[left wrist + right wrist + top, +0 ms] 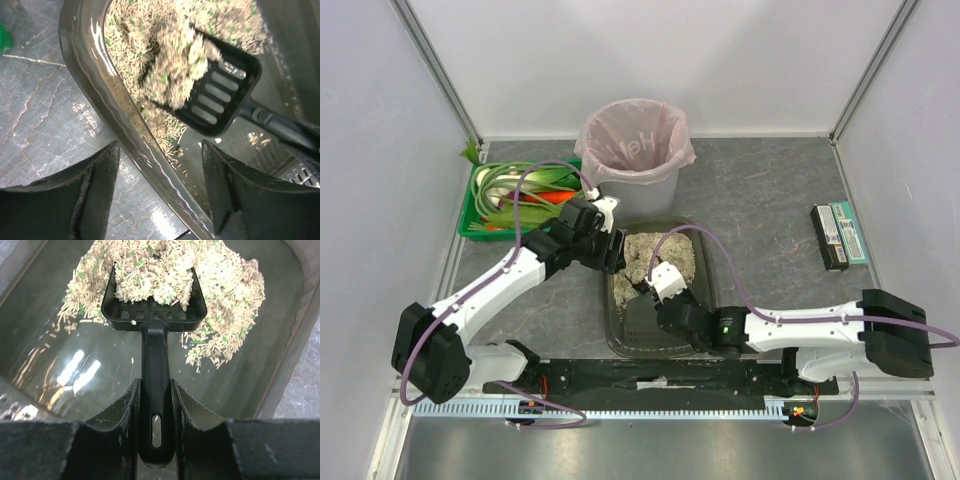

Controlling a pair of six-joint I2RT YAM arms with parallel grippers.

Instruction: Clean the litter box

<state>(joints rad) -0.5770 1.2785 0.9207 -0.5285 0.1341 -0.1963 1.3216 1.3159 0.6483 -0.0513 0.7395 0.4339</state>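
At the far left the green crate point(478, 205) of vegetables sits just beside the far left corner of the litter box point(620, 335), which lies in the middle of the table, in front of the grey bin point(640, 196) with its pink bag.

The left gripper point(160, 165) hangs over the box's left rim, jaws spread to either side of that rim and touching nothing. With the box not pinned, a push from the scoop could slide it toward the crate.

Inside the box, the beige litter point(227, 287) is heaped at the far end, and the near floor is bare and glossy. The black scoop point(154, 342) sits with its head in the near edge of that heap, piled high.

The right gripper point(154, 412) pinches the scoop's handle between both fingers, near its end. That makes a long lever, so the handle might twist in the grip. A tilt or a quick lift toward the bin could spill the heaped load onto the table or into the crate. Clean pellets may also ride along if nothing is sifted out.
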